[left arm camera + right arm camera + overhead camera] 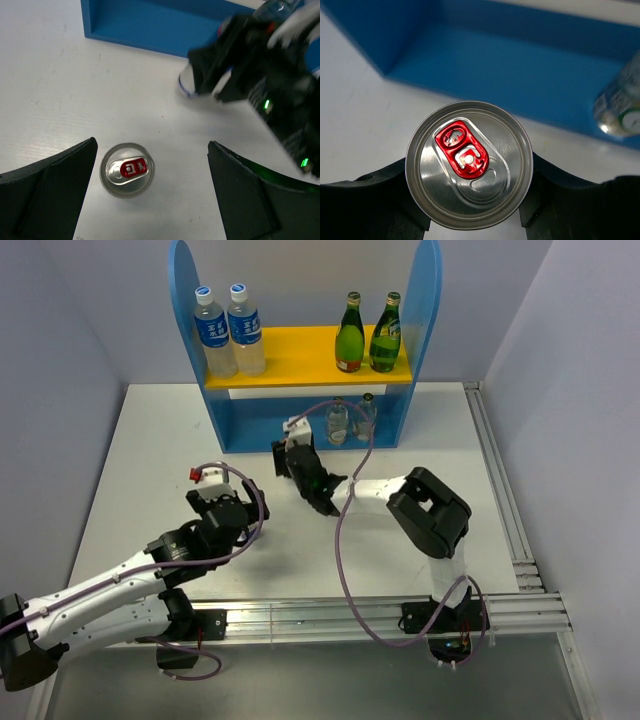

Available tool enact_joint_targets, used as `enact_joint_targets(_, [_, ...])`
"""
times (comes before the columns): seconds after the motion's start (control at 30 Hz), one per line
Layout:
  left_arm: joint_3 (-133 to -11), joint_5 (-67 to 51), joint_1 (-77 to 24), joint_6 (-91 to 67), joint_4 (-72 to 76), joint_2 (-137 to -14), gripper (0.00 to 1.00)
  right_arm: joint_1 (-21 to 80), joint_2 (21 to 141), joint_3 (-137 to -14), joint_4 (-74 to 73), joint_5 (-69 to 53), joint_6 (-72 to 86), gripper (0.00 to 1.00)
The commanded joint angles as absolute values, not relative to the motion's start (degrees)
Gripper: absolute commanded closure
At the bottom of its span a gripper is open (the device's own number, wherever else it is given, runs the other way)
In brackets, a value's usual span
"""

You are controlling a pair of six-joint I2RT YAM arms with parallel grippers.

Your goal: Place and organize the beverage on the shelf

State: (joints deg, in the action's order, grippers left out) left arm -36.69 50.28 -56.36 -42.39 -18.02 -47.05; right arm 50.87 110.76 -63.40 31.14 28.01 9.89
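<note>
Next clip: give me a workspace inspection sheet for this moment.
Surface: white table, no spills seen.
Job's things: shelf holds green bottles on yellow board, small clear bottles below; held can and loose can in front.
Clutter: tall blue-label bottles on yellow board, left.
Grippers: left gripper open over loose can; right gripper closed on held can.
Cables: purple cables loop off both arms, one near shelf front.
Surroundings: pale walls; rails at right edge.
</note>
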Motion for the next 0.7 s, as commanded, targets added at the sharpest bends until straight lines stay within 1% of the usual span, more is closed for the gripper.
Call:
enact_joint_targets(0.0, [-34.2, 50.4, -57.7, -46.9, -20.1, -45.1, 0.01, 48.4, 110.7, -72.8, 31.8, 27.5, 9.6, 1.00])
enact_joint_targets(0.03, [-33.6, 50.0, -57.8, -47.4, -20.0, -45.0, 0.01, 46.9, 111.1, -74.2, 30.9, 25.5, 11.2, 1.00])
enact_joint_targets(0.2, [-31.0, 49.7, -58.1, -50.9, -19.1, -47.0, 0.01, 44.1, 114.4, -82.8, 27.3, 23.6, 11.7, 1.00])
enact_joint_targets(0.33, [-29.7, 49.7, -58.1, -51.5, -15.0, -50.2, 0.01, 42.9, 120.1, -90.6, 24.3, 22.7, 11.7, 1.00])
enact_joint_targets(0.53, [-28.6, 51.2, -58.1, -53.4, -11.1, -55.7, 0.01, 41.7, 125.9, -97.5, 19.3, 22.6, 11.4, 1.00])
enact_joint_targets(0.67, [-28.9, 52.8, -58.1, -54.1, -9.6, -59.1, 0.01, 41.5, 127.7, -100.2, 16.6, 24.4, 9.8, 1.00])
